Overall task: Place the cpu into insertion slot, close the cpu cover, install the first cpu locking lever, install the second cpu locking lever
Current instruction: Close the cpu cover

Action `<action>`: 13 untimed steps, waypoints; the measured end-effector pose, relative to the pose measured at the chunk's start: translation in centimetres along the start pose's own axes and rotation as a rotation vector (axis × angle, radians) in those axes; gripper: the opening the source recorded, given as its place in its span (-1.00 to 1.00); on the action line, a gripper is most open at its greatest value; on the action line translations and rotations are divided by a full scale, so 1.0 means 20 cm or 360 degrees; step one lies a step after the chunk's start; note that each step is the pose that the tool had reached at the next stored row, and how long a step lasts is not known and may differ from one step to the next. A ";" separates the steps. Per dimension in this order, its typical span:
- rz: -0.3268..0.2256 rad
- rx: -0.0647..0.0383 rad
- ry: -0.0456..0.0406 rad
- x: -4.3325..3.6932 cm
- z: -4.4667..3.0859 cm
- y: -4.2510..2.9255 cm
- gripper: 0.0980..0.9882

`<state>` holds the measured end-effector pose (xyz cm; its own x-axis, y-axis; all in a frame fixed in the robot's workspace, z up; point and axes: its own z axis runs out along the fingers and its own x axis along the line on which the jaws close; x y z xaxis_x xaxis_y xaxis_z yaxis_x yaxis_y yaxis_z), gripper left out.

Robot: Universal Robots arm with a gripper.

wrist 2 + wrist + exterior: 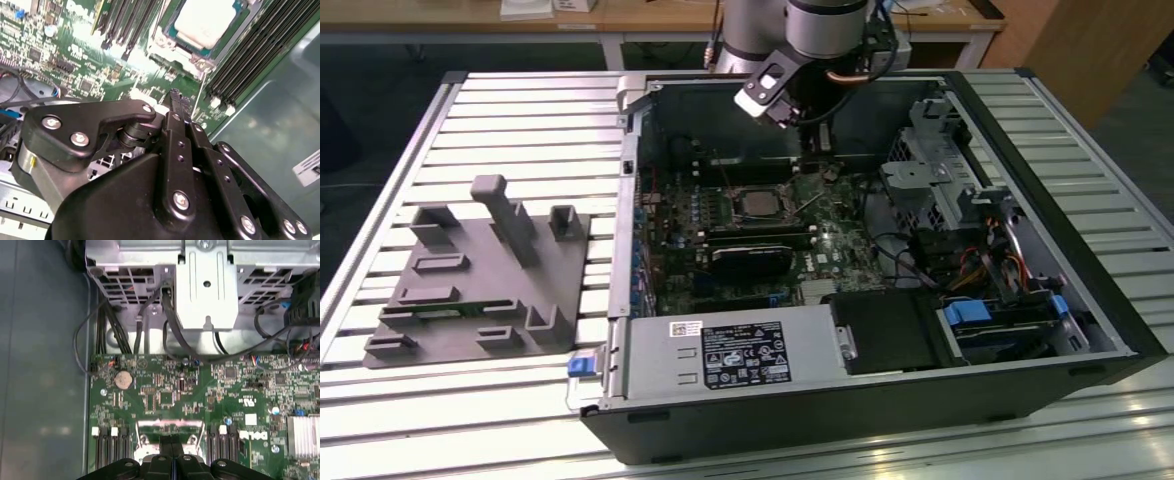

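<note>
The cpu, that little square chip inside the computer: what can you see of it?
The cpu is a flat square chip with a pale, silvery metal top and rounded corners. In the second wrist view it lies flat on the green motherboard, framed by the silver cpu cover, between rows of long black memory slots. Part of it runs out of the picture. The gripper hangs apart from it, touching nothing of it.

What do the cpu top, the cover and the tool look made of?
The cpu top looks like smooth silvery metal, shining pale. The cover seems thin bare sheet metal, glinting at its edges. The tool is matte black, plastic or coated metal, with bright screws.
</note>
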<state>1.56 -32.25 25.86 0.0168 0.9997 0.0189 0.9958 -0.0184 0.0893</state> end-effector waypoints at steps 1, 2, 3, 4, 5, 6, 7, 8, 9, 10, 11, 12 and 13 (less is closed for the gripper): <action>0.0000 0.0000 0.0000 0.000 0.001 0.011 -0.98; 0.0000 0.0000 0.0000 0.000 0.002 0.022 -0.98; 0.0000 0.0000 0.0000 0.001 0.003 0.033 -0.98; 0.0000 0.0000 0.0000 0.001 0.004 0.043 -0.98; 0.0000 0.0000 0.0000 0.001 0.005 0.054 -0.98; 0.0000 0.0000 0.0000 0.001 0.006 0.065 -0.98; 0.0000 0.0000 0.0000 0.001 0.007 0.075 -0.98; 0.0000 0.0000 0.0000 0.001 0.008 0.087 -0.98; 0.0000 0.0000 0.0000 0.002 0.009 0.098 -0.98; 0.0000 0.0000 0.0000 0.002 0.010 0.111 -0.98; 0.0000 0.0000 0.0000 0.002 0.011 0.123 -0.98; 0.0000 0.0000 0.0000 0.002 0.012 0.135 -0.98; 0.0000 0.0000 0.0000 0.003 0.014 0.147 -0.98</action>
<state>4.52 -32.25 25.86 0.0168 0.9997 0.0190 0.9958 -0.0185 0.0893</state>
